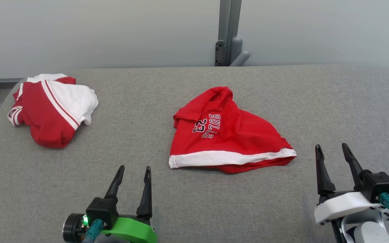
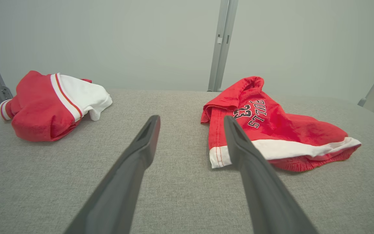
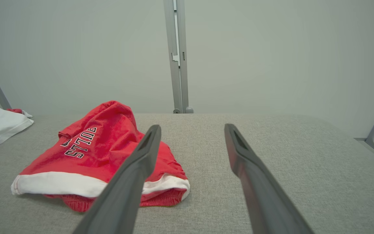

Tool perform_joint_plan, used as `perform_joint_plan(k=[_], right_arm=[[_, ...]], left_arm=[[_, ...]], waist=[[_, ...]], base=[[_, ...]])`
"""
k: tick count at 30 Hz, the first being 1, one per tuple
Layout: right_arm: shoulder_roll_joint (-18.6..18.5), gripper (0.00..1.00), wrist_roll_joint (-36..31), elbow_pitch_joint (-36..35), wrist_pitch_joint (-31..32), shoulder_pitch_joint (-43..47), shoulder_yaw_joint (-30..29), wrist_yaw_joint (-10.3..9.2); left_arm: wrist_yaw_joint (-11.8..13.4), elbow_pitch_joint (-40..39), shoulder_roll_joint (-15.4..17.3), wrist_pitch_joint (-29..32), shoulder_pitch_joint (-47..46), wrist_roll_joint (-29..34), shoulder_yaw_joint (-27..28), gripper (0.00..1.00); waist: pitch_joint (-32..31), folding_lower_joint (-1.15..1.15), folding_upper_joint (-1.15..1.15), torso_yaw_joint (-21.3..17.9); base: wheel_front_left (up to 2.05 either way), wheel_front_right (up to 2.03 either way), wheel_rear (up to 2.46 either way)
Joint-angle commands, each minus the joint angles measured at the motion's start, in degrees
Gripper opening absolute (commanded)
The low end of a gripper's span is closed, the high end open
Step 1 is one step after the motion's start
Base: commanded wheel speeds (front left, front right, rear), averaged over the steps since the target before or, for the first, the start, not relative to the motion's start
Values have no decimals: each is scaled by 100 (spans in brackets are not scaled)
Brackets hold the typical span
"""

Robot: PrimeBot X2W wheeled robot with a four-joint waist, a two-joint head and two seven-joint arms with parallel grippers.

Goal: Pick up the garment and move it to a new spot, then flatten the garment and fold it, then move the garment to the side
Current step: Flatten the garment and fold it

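the red bulls 23 shorts are lying crumpled near the middle of the grey padded table, apart from both grippers. the left gripper and right gripper are hovering near the front edge, jaws spread and holding nothing. the pick-up is looking not yet begun; pinching the white band near its 2 ends is probably going to let the cloth hang flat. open table is lying to the right and behind; a red-and-white garment is crowding the far left corner, near the edge.
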Motion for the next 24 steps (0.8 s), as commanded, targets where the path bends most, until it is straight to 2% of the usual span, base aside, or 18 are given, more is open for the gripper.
perform_joint_plan(k=[1,8,14,19,24], right_arm=[[4,100,50,-48,-20,84,-25,-2],[10,100,254,-83,-20,239,62,-2],[10,100,324,-55,-20,212,228,-2],[8,100,341,-9,-20,176,336,-2],[8,100,300,17,-21,66,359,-2]], left_arm=[[-24,13,15,-3,64,62,30,100],[-86,191,15,-3,129,35,2,100],[-265,852,15,-2,-209,-73,-224,100],[-337,1579,16,-3,-633,-484,-354,100],[-388,2205,16,-3,-1074,-1244,-406,100]], waist=[[-73,0,0,-90],[-89,0,0,-198],[-27,0,0,-359],[98,0,0,-616],[290,0,0,-922]], base=[[0,0,0],[0,0,0],[0,0,0],[0,0,0],[0,0,0]])
